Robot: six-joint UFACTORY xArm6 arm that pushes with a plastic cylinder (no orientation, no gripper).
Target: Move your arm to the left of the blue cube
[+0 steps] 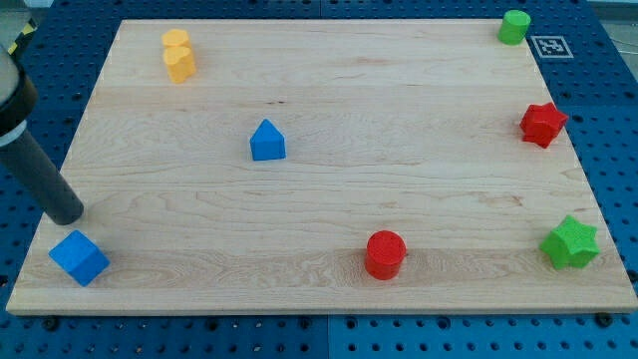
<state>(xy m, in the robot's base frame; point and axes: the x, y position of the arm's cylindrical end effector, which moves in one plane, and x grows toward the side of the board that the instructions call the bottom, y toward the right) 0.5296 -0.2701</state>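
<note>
The blue cube (79,256) sits near the board's bottom left corner. My dark rod comes in from the view's upper left, and my tip (68,214) rests on the board just above the cube, slightly to its left, a small gap apart. A second blue block, house-shaped (267,141), stands toward the middle left of the board.
A yellow block (179,55) stands at the top left. A green cylinder (514,27) is at the top right, a red star (542,124) at the right edge, a green star (571,242) at the bottom right, a red cylinder (385,253) at the bottom middle. The wooden board's (319,289) left edge runs close by my tip.
</note>
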